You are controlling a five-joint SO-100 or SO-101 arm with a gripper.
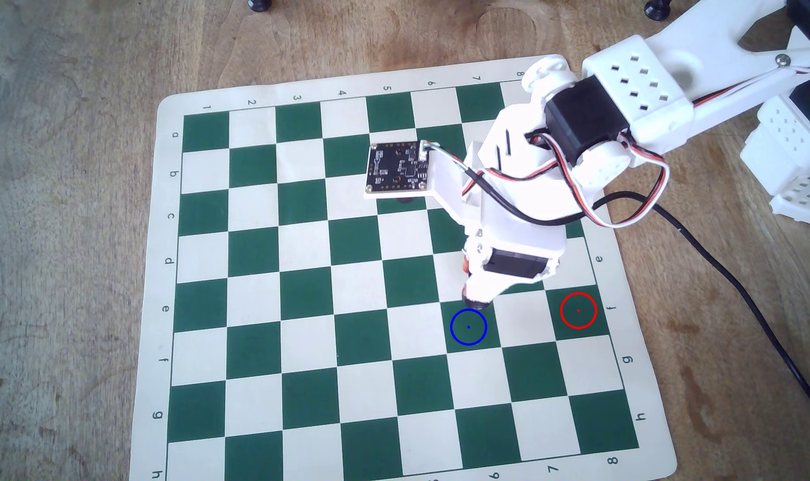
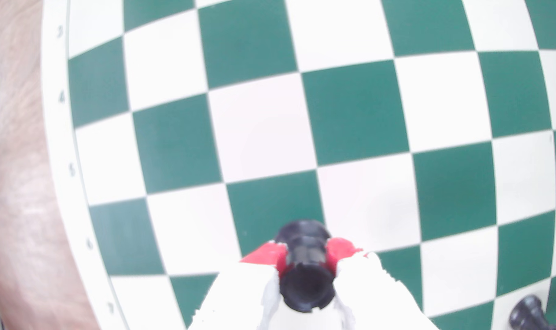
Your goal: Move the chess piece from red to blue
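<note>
Pinching the piece (image 2: 306, 269) between my red pads (image 2: 338, 250), my gripper (image 2: 306, 258) is clamped on its narrow stem below the crown. Light, hard plastic, probably slick. It hangs at the edge of blue (image 1: 468, 327), well apart from red (image 1: 578, 311).

Bright daylight, overhead view sharp; wrist view soft, overexposed, board (image 2: 349, 111) bowed by fisheye

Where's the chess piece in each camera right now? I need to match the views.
Overhead view: the chess piece barely peeks from under the claw, at the blue circle's upper edge.
Wrist view: bottom centre, chess piece clamped between red pads.
Shared landmark: the green-and-white chessboard.
</note>
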